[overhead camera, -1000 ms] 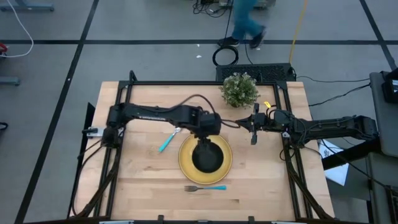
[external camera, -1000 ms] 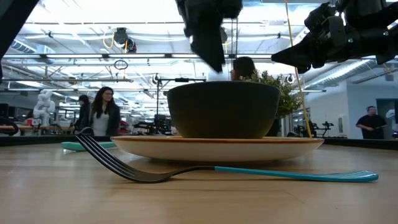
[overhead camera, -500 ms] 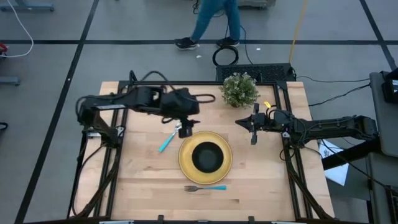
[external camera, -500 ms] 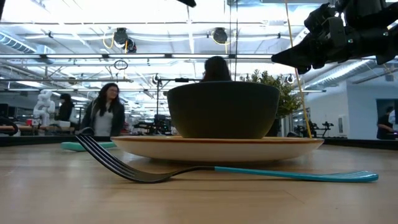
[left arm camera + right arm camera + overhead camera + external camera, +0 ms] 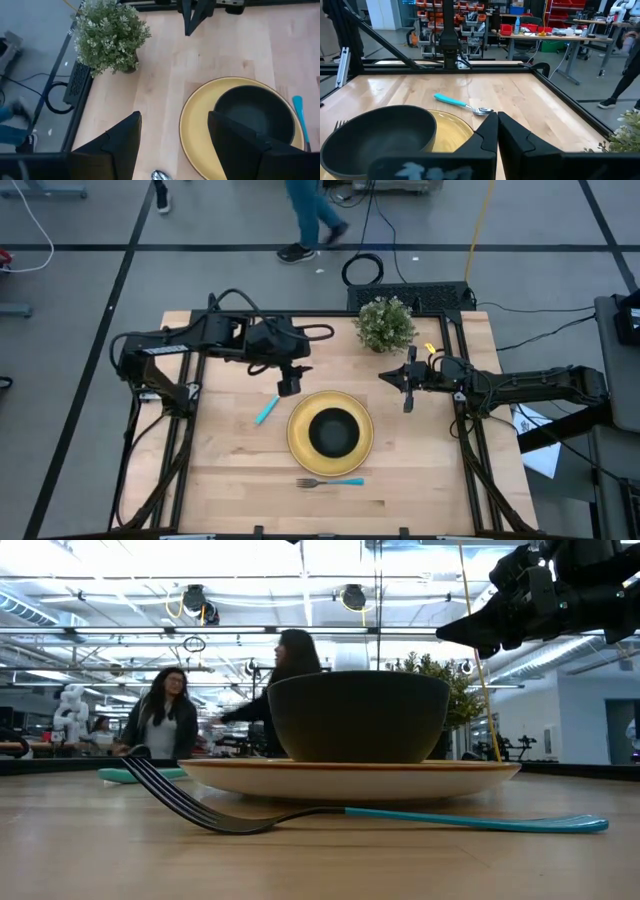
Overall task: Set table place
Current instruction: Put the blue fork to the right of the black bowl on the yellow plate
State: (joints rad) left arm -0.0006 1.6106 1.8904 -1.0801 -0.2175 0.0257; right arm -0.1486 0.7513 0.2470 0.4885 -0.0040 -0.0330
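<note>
Now the left gripper point(image 5: 289, 385) — jaws wide, empty — is retreating from the bowl point(image 5: 331, 431); the spoon point(image 5: 266, 409) is waiting; the right gripper point(image 5: 406, 380) is hovering closed.

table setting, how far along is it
Mostly laid out. The black bowl sits on the yellow plate, and the fork lies on the table beside the plate. In hand: nothing; the left hand hovers open above the spoon, which lies angled off the plate's other side. The right hand waits shut near the plant. Left: probably just moving the left hand clear.
</note>
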